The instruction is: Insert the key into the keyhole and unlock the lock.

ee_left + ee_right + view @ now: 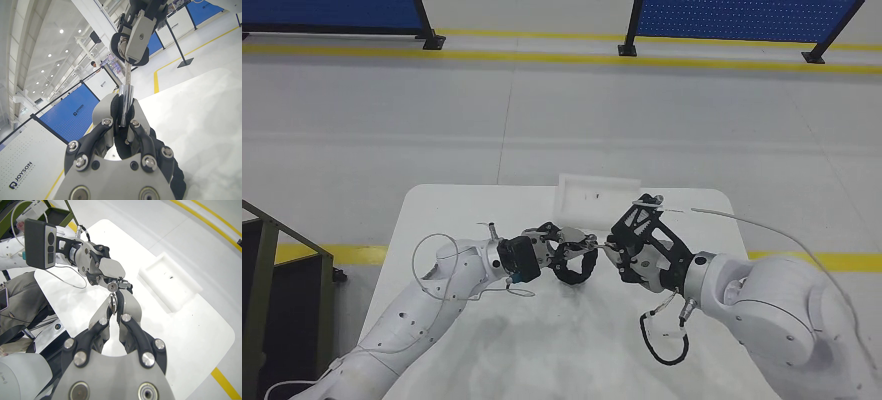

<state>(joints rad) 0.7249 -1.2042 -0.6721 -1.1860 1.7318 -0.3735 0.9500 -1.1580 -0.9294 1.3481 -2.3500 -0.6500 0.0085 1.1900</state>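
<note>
we hold the lock (126, 94) clamped in our left gripper (123, 110) and pinch the key (128, 74) in our right gripper (113, 303), tip at the keyhole (112, 287).

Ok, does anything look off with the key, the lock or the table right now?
Nothing stands out. The right gripper is shut on the key, whose blade runs in line with the chrome lock held by the left gripper, tip at the keyhole. The white tray lies flat on the table, apart from both.
</note>
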